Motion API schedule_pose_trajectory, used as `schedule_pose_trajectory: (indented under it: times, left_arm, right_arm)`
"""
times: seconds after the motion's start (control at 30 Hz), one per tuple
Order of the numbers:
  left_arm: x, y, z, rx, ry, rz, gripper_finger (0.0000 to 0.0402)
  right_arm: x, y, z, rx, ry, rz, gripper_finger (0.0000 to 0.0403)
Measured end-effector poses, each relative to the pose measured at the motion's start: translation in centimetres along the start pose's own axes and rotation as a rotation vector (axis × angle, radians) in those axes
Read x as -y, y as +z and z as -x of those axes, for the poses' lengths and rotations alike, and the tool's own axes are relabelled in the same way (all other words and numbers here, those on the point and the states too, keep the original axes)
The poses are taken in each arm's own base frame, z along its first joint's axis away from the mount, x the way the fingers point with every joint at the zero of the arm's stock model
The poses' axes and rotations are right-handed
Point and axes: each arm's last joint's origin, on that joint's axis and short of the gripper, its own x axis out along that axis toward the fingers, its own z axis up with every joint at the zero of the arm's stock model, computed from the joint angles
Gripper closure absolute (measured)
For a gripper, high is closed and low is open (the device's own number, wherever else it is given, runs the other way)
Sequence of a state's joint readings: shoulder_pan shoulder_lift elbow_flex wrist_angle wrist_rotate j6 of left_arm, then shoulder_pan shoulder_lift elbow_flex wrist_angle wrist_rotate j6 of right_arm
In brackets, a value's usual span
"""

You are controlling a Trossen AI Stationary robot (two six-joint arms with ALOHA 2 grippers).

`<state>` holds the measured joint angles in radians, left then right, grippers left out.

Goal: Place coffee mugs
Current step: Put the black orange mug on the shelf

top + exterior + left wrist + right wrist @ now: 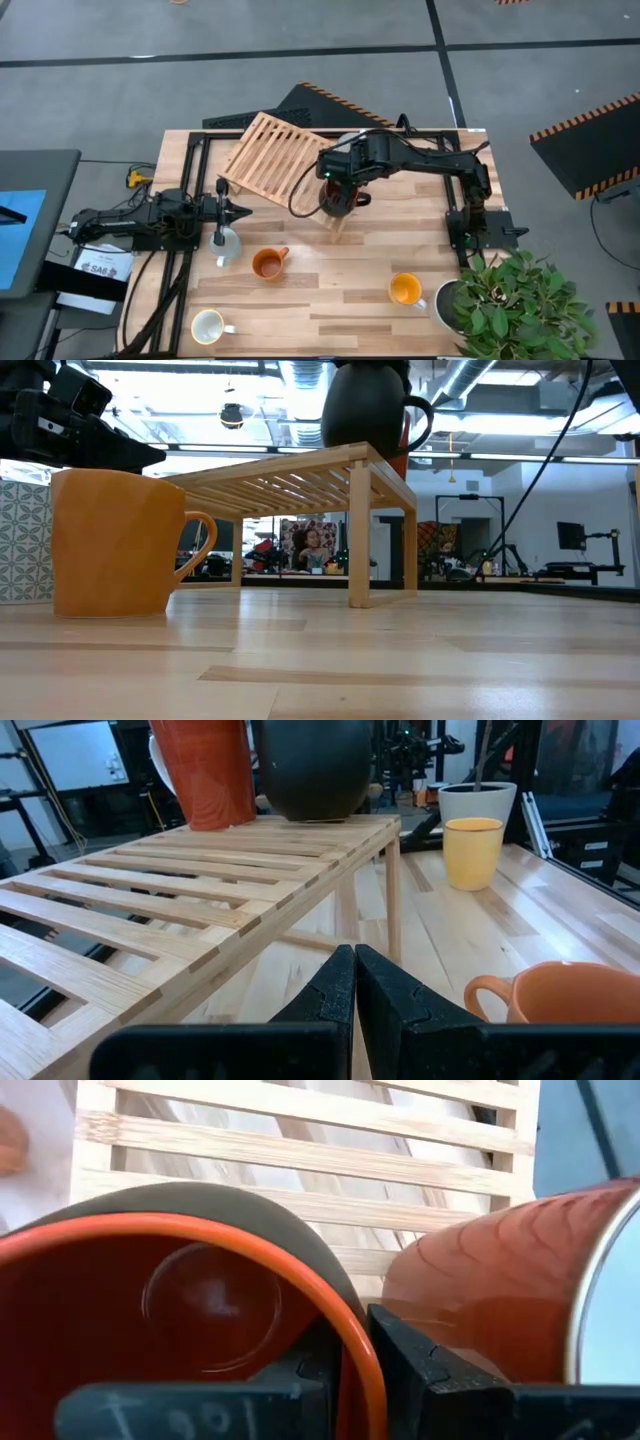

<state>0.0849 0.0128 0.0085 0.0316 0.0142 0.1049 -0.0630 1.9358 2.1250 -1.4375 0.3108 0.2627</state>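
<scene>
A slatted wooden rack [268, 155] stands on the table. My right gripper [338, 196] reaches over its right corner and is shut on the dark mug with red inside [368, 405]. The terracotta mug [205, 770] stands upright on the rack beside it. My left gripper [222, 210] is shut, touches nothing and hovers at the table's left, near the rack's left end. The pale blue-grey mug [228, 246], brownish-orange mug [267, 263], orange-yellow mug [405, 289] and cream-white mug [207, 325] stand on the tabletop. My right gripper [355, 1350] holds the dark mug by its orange-red rim [345, 1325]. One finger [300, 1380] is inside and one [430, 1370] is outside, coming from above and pointing down. The mug is upright, its base [315, 812] level with the rack's top slats by the corner.
A white pot [447, 300] with a green leafy plant [515, 300] stands at the table's near right corner. Bare wood lies between the rack and the near edge, around the standing mugs. A person sits in the room beyond the table [310, 548].
</scene>
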Motion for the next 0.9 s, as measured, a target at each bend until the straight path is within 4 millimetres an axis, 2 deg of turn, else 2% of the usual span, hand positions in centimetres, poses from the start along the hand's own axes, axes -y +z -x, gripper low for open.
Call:
schedule_pose_trajectory:
  times: [0.2, 0.57, 0.7, 0.9]
  left_arm:
    - [0.0, 0.0, 0.0, 0.0, 0.0, 0.0, 0.0401]
    - [0.0, 0.0, 0.0, 0.0, 0.0, 0.0, 0.0401]
    - [0.0, 0.0, 0.0, 0.0, 0.0, 0.0, 0.0401]
    - [0.0, 0.0, 0.0, 0.0, -0.001, 0.0, 0.0401]
  right_arm:
    - [0.4, 0.5, -0.1, 0.033, 0.006, 0.005, 0.0306]
    - [0.5, 0.9, -0.1, 0.08, -0.007, 0.078, 0.0195]
    - [0.9, 0.9, 0.6, 0.106, -0.028, 0.099, 0.0171]
    - [1.9, 0.8, 2.8, 0.164, -0.023, 0.113, 0.0163]
